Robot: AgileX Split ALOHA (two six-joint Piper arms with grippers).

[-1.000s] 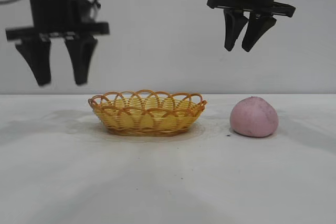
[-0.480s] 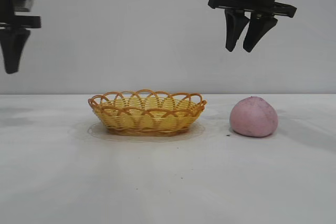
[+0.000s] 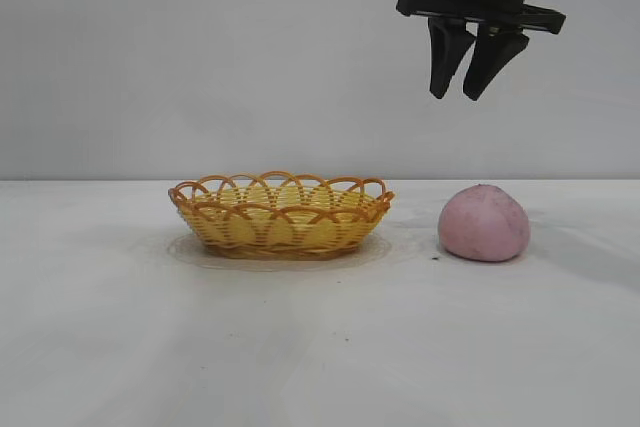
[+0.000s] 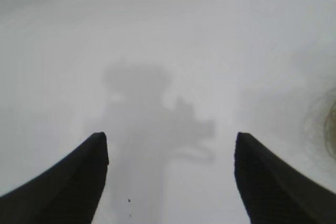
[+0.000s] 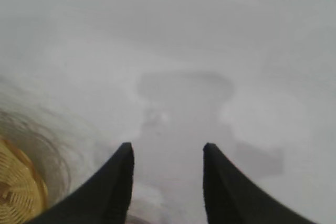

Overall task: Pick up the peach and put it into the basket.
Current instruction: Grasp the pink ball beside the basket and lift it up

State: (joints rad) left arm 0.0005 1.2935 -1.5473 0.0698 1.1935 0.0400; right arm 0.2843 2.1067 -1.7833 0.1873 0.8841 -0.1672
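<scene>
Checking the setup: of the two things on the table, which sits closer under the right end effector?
The peach. It lies almost below the right end effector, which hangs open and empty above; the wicker basket sits farther off toward the left arm's side.

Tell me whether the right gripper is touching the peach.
Apart. The exterior view shows the right gripper hanging open well above the peach, with bare wall between them.

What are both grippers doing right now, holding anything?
Left gripper: open, fingers wide apart, holding nothing, bare table beneath.
Right gripper: open, empty, hanging high above the dusty-pink dome-shaped peach.
</scene>
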